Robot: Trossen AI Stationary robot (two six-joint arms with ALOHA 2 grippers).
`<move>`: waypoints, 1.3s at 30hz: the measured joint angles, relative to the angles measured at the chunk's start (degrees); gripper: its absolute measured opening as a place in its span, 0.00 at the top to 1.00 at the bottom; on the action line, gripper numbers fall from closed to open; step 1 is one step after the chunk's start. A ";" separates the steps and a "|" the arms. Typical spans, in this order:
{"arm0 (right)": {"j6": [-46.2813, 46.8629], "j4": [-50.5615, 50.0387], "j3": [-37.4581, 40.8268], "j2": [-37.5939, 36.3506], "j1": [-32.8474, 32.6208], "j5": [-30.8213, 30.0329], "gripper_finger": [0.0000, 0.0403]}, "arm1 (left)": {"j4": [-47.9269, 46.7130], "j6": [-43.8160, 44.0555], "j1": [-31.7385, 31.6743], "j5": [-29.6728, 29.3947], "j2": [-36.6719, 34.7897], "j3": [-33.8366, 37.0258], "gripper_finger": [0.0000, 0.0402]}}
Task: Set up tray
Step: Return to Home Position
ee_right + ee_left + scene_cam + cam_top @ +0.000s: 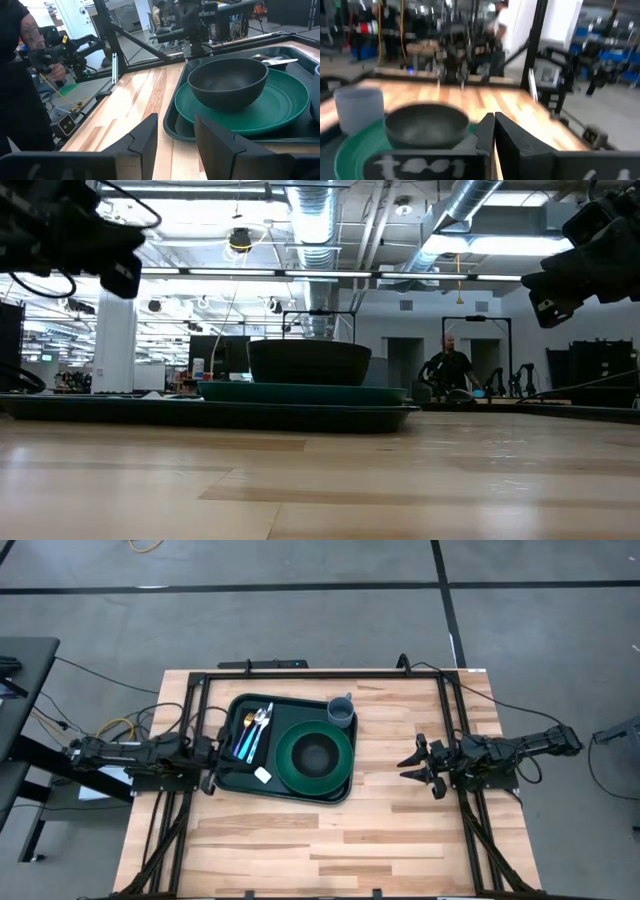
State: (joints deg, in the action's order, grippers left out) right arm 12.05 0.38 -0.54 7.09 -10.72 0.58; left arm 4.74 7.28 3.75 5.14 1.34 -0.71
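The dark green tray [238, 780] lies on the wooden table, left of centre. It carries a round green plate [345, 768] with a dark bowl [315, 752] on it. A grey cup [342, 711] stands at the tray's far right corner, cutlery [254, 731] lies on its left side, and a small white piece [263, 775] lies near its near edge. My left gripper [208, 755] hangs shut above the tray's left rim and touches nothing. My right gripper [404, 767] is open, raised over bare wood to the right of the tray, with its fingers pointing at the tray.
A black frame [300, 673] runs along the table's far edge and down both sides, and cables trail off the table. Bare wood [330, 840] lies between the tray and the table's near edge, and more lies between the tray and my right gripper. A person [450, 370] stands in the room beyond the table.
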 joint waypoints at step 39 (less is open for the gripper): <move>0.00 0.02 0.00 0.02 -0.02 0.01 0.70 | -5.69 3.28 0.17 -6.44 0.59 -0.83 1.00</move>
State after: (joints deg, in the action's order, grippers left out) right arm 12.05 0.40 -0.54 7.11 -10.74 0.59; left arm -0.95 10.56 3.92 -1.30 1.93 -1.54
